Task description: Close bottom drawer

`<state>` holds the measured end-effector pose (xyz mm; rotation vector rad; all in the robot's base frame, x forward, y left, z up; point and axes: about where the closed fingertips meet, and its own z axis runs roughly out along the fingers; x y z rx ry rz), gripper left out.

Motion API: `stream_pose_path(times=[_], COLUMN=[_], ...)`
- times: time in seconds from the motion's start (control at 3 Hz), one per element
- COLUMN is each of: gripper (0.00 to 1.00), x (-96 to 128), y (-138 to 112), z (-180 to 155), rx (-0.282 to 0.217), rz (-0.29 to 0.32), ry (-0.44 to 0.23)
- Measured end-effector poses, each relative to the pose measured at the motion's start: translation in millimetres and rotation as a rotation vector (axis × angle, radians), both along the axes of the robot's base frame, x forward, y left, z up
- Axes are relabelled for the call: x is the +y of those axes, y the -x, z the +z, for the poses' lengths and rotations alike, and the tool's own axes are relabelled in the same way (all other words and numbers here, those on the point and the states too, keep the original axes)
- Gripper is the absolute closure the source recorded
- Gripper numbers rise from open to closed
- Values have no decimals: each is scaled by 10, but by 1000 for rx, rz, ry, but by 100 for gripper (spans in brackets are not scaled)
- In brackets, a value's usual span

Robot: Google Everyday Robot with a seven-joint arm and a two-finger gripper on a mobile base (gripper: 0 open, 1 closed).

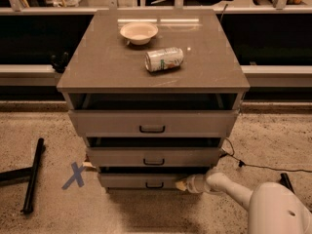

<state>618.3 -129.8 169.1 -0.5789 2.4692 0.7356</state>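
The grey-brown three-drawer cabinet (152, 62) stands mid-frame. Its flat grey bottom drawer (139, 181) sits lowest, at lower centre, with a dark gap above its front, so it looks a little way out. The white arm comes in from the lower right, and its pale-tipped gripper (182, 184) is at the right end of that front, touching it or just short of it; whether it is open or closed cannot be told, and it holds nothing visible. The front's long axis runs left to right, and the small dark loop handle (154, 185) lies left of the gripper. Closing probably needs a push up-frame into the cabinet, off-centre.
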Motion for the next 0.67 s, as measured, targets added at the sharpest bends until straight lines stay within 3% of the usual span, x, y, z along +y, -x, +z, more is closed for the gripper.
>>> stream_pose_path(times=[0.33,0.67], gripper=[100,100], x=[-133,-464], y=[180,556], z=[11,83], rx=[11,43], rz=[26,103], ry=[-17,-70])
